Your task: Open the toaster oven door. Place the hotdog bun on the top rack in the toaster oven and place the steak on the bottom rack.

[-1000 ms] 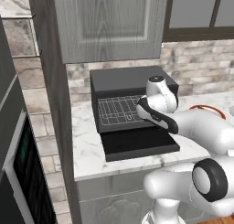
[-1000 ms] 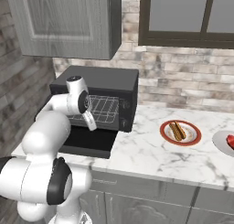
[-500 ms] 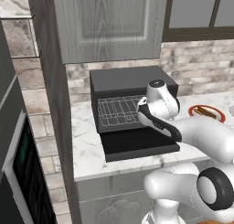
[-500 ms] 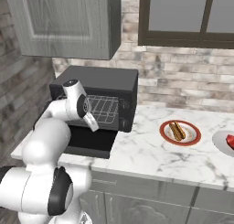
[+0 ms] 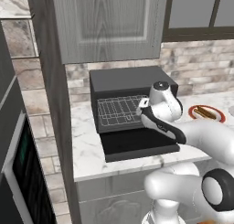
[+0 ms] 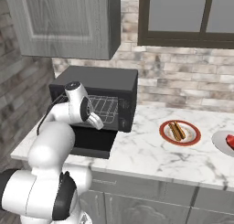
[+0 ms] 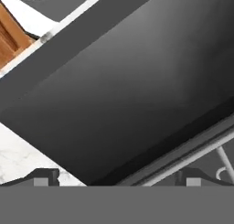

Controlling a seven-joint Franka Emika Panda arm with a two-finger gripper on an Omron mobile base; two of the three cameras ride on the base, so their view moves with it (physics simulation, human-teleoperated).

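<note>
Toaster oven (image 5: 130, 79): I see a black box, flat top, at the far left of the marble counter (image 6: 151, 150), under the grey wall cabinet (image 5: 107, 22).
Toaster oven door (image 5: 137, 144): dark flat panel, dropped open, lying level toward me.
Racks (image 5: 119, 111): silver wire grids in the cavity; I can't separate top from bottom.
Gripper (image 7: 117, 177): fingertips spread wide, empty, over the open door.
Hotdog bun (image 6: 176, 130): orange-tan roll on a red-rimmed plate (image 6: 180, 133), right of the oven.
Steak (image 6: 230, 141): red piece, far right edge.
</note>
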